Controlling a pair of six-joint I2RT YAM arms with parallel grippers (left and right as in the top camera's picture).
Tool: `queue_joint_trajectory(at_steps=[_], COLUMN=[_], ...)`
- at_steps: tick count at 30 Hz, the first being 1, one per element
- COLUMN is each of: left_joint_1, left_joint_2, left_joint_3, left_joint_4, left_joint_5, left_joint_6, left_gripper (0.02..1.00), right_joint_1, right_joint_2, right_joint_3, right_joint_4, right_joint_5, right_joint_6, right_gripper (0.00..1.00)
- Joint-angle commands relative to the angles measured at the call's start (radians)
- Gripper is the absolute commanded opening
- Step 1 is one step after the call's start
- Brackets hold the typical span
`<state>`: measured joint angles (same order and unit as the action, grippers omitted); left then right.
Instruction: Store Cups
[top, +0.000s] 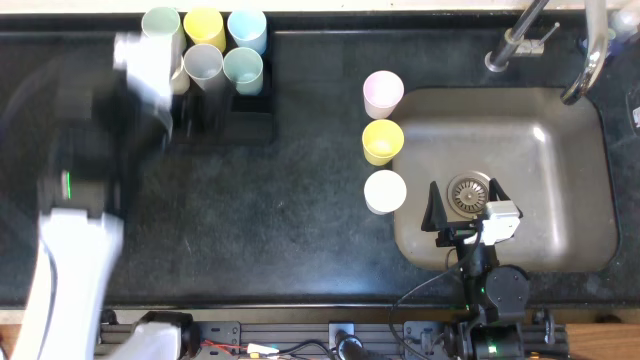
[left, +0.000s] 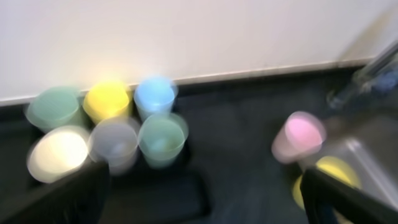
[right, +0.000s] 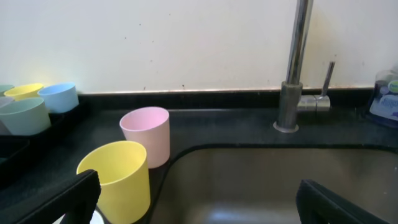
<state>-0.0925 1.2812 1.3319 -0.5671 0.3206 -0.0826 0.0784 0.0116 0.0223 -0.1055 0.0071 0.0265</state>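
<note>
Three cups not stored yet: pink cup (top: 383, 92), loose yellow cup (top: 382, 140) and loose white cup (top: 385, 190). They stand upright in a tight line on the desk (top: 300, 220), right along the rim of the sink (top: 560, 130), and the pink and yellow ones look about touching.

Stored cups (left: 163, 135) stand upright and packed in two rows in the black tray (top: 255, 112) at the back of the desk, against the wall. The tray's near part looks free.

Left hand (left: 208, 193) is up over the desk by the tray, released, fingers wide apart with nothing between them. Right hand (right: 202, 202) is held well above the sink, over the drain, also released and empty, facing the pink and yellow cups, with the tap (top: 515, 38) beyond.

Judgement: part done, three left to fetch.

Risks:
- The loose cups are so close that a finger pushed between two could tip the neighbour into the sink.
- They look light and thin-walled, so a hard squeeze could deform one or make it pop out.
- The left hand sits near the packed rows, so a low pass could knock stored cups over.
- Both arms going for the same line could clash.
</note>
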Motion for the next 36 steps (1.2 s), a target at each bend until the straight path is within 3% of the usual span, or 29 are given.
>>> queue_joint_trajectory(at_steps=[1, 5, 10, 16, 36], left_joint_1=[-0.146, -0.309, -0.439, -0.508, -0.502], left_joint_2=[0.412, 0.736, 1.000, 1.114, 1.259], left_joint_3=[0.545, 1.005, 1.297, 1.323, 1.323], left_joint_4=[-0.282, -0.557, -0.653, -0.648, -0.737], left_joint_5=[-0.087, -0.248, -0.260, -0.281, -0.288], left_joint_6=[-0.178, -0.313, -0.397, -0.462, -0.547], left_gripper=[0.998, 0.998, 0.998, 0.998, 1.000], right_joint_1=[-0.007, -0.007, -0.007, -0.007, -0.007], right_joint_2=[-0.008, -0.008, -0.008, -0.008, -0.008], right_joint_3=[-0.006, -0.006, -0.006, -0.006, -0.006], right_joint_4=[0.005, 0.005, 0.005, 0.005, 0.005], right_joint_5=[0.001, 0.001, 0.001, 0.001, 0.001], right_joint_6=[0.000, 0.000, 0.000, 0.000, 0.000], right_gripper=[0.998, 0.998, 0.998, 0.998, 0.996])
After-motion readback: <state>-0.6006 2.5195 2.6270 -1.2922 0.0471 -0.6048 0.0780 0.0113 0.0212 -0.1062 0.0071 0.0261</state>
